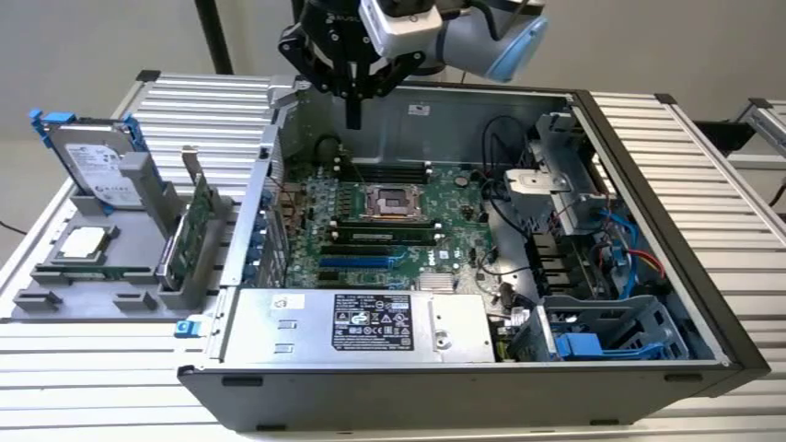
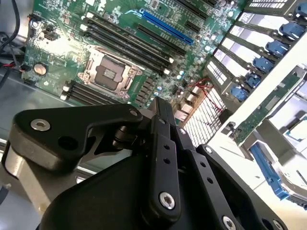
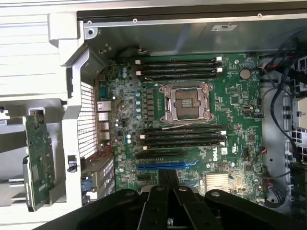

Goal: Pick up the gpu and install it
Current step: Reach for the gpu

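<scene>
Pincer (image 1: 353, 118) hangs closed and empty above the open dark-grey computer case (image 1: 430, 398) — the thin green circuit-board gpu (image 1: 187, 241) stands in the grey plastic rack (image 1: 74, 296) outside, not yet picked up or installed.

Gripper (image 1: 353, 116) above motherboard (image 1: 381, 216) (gpu (image 1: 199, 230) apart)

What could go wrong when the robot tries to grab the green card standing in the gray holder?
The gripper hangs over the motherboard, apart from the gpu, so swinging across might clip the case wall between them. The gpu stands thin and upright near the hard drive, so a sloppy grab could tip it or bump the drive.
</scene>
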You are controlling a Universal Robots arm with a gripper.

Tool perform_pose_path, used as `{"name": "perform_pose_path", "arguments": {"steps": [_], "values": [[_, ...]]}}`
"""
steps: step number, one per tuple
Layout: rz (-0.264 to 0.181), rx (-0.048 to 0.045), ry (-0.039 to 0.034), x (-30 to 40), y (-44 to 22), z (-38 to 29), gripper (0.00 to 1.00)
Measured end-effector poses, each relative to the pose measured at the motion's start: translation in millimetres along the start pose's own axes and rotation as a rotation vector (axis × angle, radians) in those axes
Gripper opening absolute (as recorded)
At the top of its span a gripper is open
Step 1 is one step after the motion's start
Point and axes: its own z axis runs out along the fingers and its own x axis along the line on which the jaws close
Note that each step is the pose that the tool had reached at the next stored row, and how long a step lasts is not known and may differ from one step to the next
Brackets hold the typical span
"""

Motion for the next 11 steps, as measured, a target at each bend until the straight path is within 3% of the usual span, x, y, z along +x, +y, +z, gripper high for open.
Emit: {"name": "perform_pose_path", "arguments": {"steps": [11], "values": [[0.0,0.0001,0.0001,10.5,-0.9,-0.3,0.0]]}}
